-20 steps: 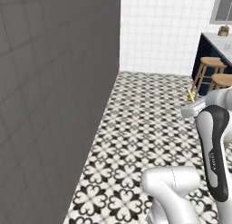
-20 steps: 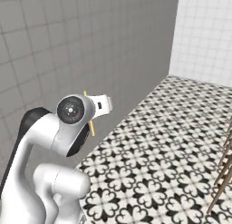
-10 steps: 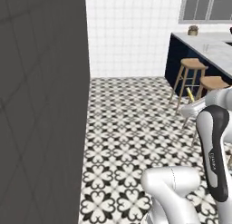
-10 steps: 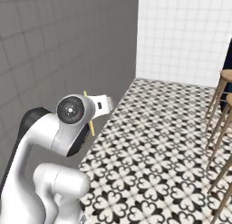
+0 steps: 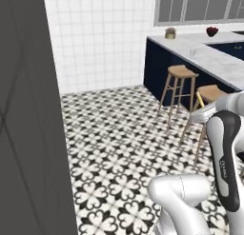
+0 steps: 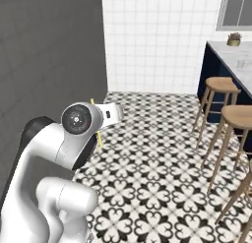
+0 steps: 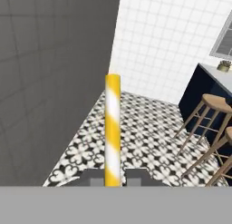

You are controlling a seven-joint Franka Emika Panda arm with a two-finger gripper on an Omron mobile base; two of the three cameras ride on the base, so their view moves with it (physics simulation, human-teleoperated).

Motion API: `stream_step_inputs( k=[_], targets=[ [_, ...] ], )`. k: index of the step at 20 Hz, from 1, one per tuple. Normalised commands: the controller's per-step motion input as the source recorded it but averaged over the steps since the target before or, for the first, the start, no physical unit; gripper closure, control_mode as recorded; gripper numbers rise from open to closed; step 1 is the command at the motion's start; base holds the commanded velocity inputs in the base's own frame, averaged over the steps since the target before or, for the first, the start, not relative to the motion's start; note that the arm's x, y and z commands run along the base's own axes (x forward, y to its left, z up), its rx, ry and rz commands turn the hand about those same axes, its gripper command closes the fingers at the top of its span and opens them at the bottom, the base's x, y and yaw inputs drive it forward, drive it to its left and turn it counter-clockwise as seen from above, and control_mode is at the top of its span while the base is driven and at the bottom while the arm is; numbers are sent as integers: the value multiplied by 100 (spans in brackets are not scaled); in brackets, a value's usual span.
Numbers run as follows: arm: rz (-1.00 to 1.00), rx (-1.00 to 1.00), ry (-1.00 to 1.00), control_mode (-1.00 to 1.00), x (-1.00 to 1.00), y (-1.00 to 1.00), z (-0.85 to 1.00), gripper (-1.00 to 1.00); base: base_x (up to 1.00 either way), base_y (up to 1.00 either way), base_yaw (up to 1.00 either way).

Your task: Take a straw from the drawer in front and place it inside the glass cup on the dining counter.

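My gripper (image 7: 112,179) is shut on the straw (image 7: 112,128), a thin yellow stick with pale bands that rises upright from between the two dark fingertips. The same straw (image 6: 100,138) pokes out beside the arm's round joint, and its yellow tip (image 5: 200,100) shows by the hand. The dining counter (image 5: 214,63), a marble slab on a navy base, stands far off to the right. A faint clear shape on it may be the glass cup (image 5: 193,52). The drawer is out of view.
A dark grey wall (image 5: 28,110) fills the left and a white tiled wall (image 5: 100,39) lies ahead. Wooden stools (image 5: 180,73) stand along the counter's near side. A small potted plant (image 5: 170,33) and a dark red bowl (image 5: 212,31) sit on the counter. Patterned floor (image 5: 119,143) lies between.
The whole scene has slid left as the base turned right: the grey wall has drawn back and the counter and stools have come into view. The straw stays held.
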Motion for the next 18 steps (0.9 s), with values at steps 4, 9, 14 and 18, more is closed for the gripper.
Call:
stream_step_inputs(
  k=[4,9,14,18],
  targets=[
    [0,0,0,100,0,0,0,100,100,45,-42],
    [0,0,0,100,0,0,0,100,100,47,-41],
    [0,0,0,100,0,0,0,100,100,48,-40],
    [0,0,0,100,0,0,0,100,100,52,-39]
  ],
)
